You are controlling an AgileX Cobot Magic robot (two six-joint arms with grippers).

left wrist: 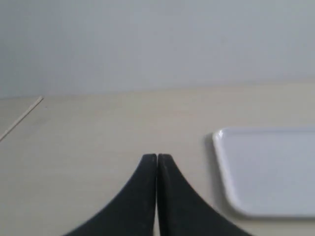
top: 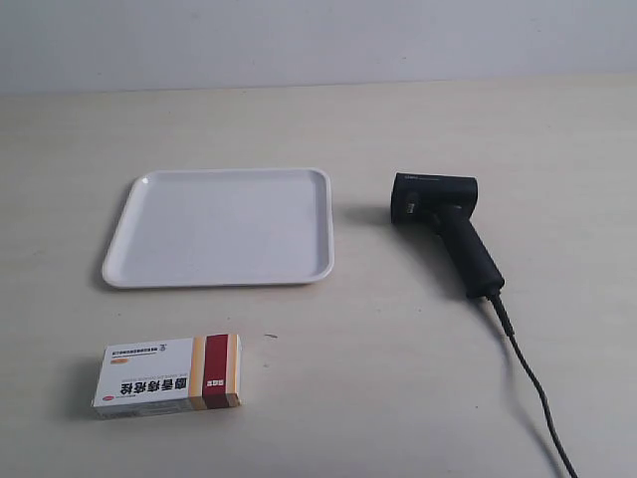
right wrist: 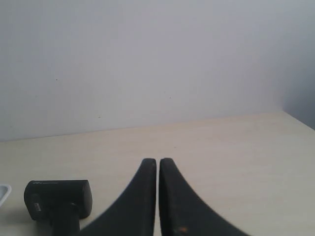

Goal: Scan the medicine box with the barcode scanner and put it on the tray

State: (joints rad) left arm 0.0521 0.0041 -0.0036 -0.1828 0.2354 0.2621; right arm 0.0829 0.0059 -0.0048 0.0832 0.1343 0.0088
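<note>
Nothing is grasped yet, so the step in hand appears to be the first reach. To do it well, each claw must spread before descending: one should take the barcode scanner (top: 448, 227) along its angled handle, clear of the cable (top: 532, 383), while the other pinches the medicine box (top: 169, 375) across its narrow sides, leaving the barcode face unobstructed. The left gripper (left wrist: 157, 158) is pressed together and empty, with the tray (left wrist: 268, 169) just beside and ahead of it; the box is outside its view. The right gripper (right wrist: 158, 162) is likewise closed on nothing, the scanner head lying near it, apart. On the table (top: 398, 378) the box sits near the tray's corner, well apart from the scanner
</note>
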